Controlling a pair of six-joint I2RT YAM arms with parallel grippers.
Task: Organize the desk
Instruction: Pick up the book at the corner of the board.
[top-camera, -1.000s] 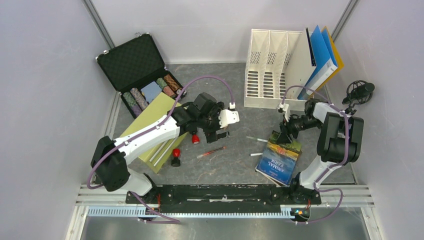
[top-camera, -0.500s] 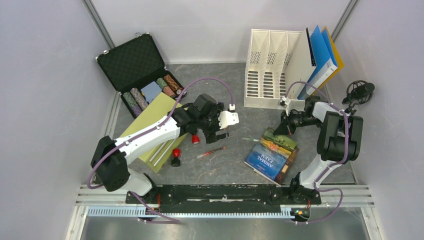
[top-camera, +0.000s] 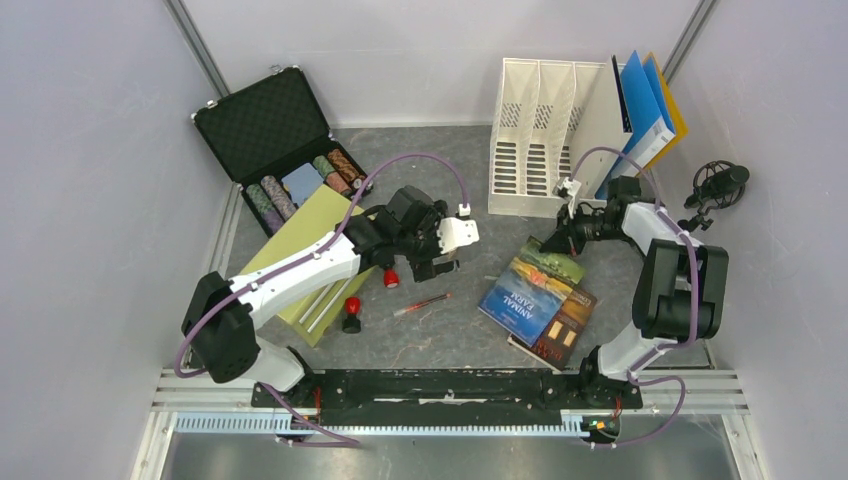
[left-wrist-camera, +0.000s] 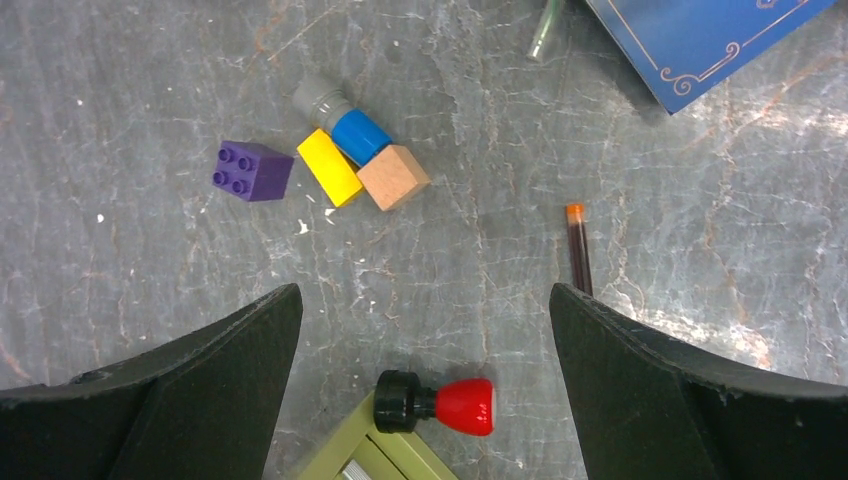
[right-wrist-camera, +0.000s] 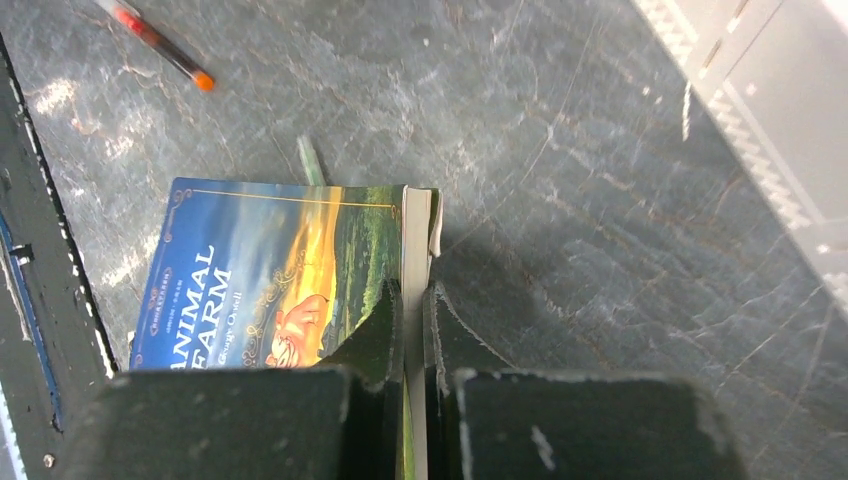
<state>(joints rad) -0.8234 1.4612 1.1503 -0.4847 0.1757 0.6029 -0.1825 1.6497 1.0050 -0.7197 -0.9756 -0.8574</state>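
The dark grey veined tabletop (top-camera: 460, 340) is spreading beneath both arms, from wall to wall; at its far left corner a black case (top-camera: 265, 125) is standing open, with rows of poker chips (top-camera: 335, 170) lying in its lower half; just in front of it a yellow-green cabinet (top-camera: 300, 250) is lying at an angle, and the left arm is reaching across it.

Near the cabinet's right edge two red-capped stamps are lying, one (top-camera: 351, 310) nearer the arm bases and one (top-camera: 390, 277) under the left tool (left-wrist-camera: 425, 300); that tool is hanging above the tabletop with its fingers spread wide and nothing between them; beyond it a purple brick (left-wrist-camera: 252, 171) is sitting slightly apart from a touching cluster of a yellow block (left-wrist-camera: 330, 167), a blue and grey cylinder (left-wrist-camera: 345, 118) and a tan wooden block (left-wrist-camera: 392, 177); to the right a red pen (left-wrist-camera: 578, 250) is lying alone.

Further right a blue book (top-camera: 528, 290) is lying partly over a brown book (top-camera: 560, 330); a green tube (right-wrist-camera: 310, 160) is poking out from under its edge; the right tool (right-wrist-camera: 412, 300) is squeezing tight on the blue book's far edge, near a corner.

Behind it a white file rack (top-camera: 545, 140) is standing upright at the back; a blue folder (top-camera: 640, 110) and a yellow folder (top-camera: 672, 105) are leaning in its rightmost slot.
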